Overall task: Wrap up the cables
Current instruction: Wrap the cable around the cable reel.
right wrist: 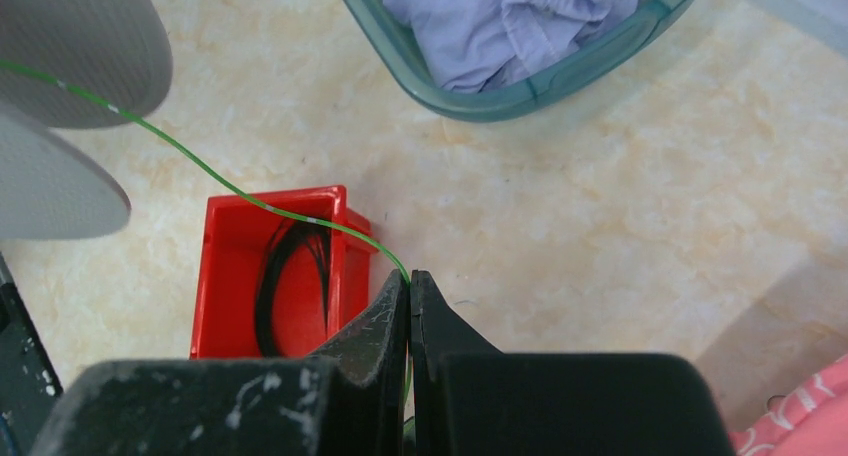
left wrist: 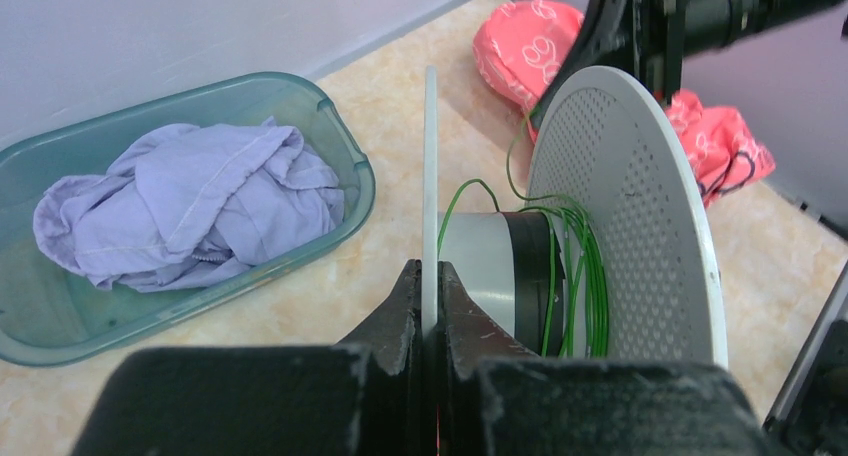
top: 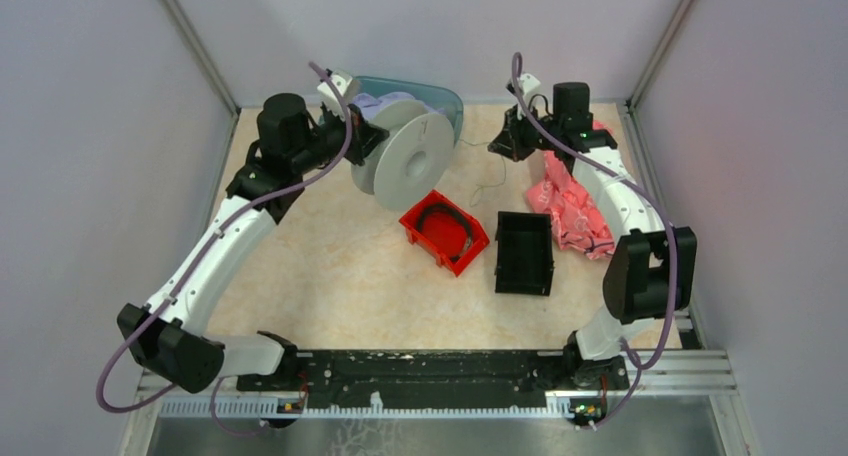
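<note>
Top external view: the left gripper (top: 368,139) holds the white spool (top: 412,156) on its edge above the far left of the table (top: 330,276), just in front of a teal tub (top: 447,99). The left wrist view shows its fingers (left wrist: 400,311) pinched together on the thin rim of the spool's near flange (left wrist: 430,156). The perforated far flange stands upright to the right.

The green cable (left wrist: 578,266) lies in several turns around the spool's hub, packed against the far flange, and a few loose loops rise off the hub. From there one strand runs across to the right gripper (top: 502,144). In the right wrist view that strand (right wrist: 250,198) passes over a red bin (right wrist: 225,276) and runs between the right gripper's (right wrist: 409,281) closed fingertips, which clamp it, with a loose tail beyond them. In the top view the cable is hair-thin; a slack length (top: 487,183) seems to sag toward the table between the spool and the right gripper, though where it ends cannot be told.

The red bin (top: 445,231) holds a dark coiled loop (right wrist: 290,276). A black bin (top: 524,253) sits just right of it. A lavender cloth (left wrist: 190,206) fills the tub, and a pink patterned cloth (top: 565,206) lies under the right arm.
</note>
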